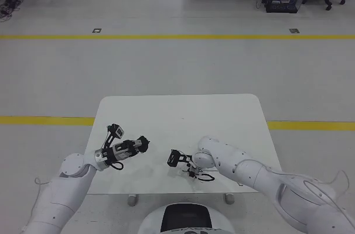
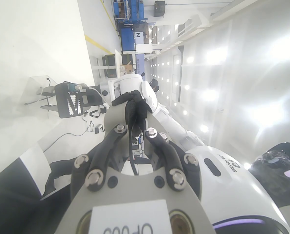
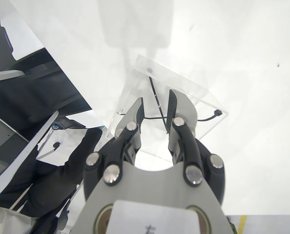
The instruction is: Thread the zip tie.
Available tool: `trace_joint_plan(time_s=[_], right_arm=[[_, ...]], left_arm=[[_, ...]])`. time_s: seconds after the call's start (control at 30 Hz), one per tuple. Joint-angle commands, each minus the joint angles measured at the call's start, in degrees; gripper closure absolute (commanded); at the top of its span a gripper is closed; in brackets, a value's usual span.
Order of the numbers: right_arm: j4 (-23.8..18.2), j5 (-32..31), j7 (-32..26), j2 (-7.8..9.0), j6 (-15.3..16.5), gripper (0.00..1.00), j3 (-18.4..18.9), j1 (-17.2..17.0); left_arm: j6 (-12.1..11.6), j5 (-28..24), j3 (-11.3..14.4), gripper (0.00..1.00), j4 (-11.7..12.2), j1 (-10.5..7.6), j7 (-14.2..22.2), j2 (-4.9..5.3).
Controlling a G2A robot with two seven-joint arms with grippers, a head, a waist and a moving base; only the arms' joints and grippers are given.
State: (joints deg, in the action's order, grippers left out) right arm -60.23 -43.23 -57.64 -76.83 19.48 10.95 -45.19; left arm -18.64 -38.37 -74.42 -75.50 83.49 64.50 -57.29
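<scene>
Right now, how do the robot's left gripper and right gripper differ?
The left gripper is shut on a black strip; the right gripper is open. The right gripper hangs over a zip tie on a clear stand; the left gripper points across at it. Both have the same build.

My left arm (image 1: 72,175) comes in from the lower left of the top view, and my left gripper (image 1: 143,142) points right with its jaws pressed together. My right arm (image 1: 253,172) bends in from the lower right. My right gripper (image 1: 174,158) faces down, fingers (image 3: 140,109) spread apart.
</scene>
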Motion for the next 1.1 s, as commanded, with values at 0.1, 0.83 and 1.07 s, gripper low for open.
trace_joint_plan(time_s=[0.1,0.83,1.07], right_arm=[[0.47,-0.23,-0.08,-0.16,0.0,0.78,0.18,-0.1],[3.03,-1.91,-0.14,-1.91,0.0,1.0,0.84,-0.71],[0.46,-3.25,-0.38,-1.39,-0.27,1.0,1.89,-1.17]], left_arm=[[0.0,0.0,0.0,1.0,0.0,0.0,0.0,0.0],[0.0,0.0,0.0,1.0,0.0,0.0,0.0,0.0],[0.0,0.0,0.0,1.0,0.0,0.0,0.0,0.0]])
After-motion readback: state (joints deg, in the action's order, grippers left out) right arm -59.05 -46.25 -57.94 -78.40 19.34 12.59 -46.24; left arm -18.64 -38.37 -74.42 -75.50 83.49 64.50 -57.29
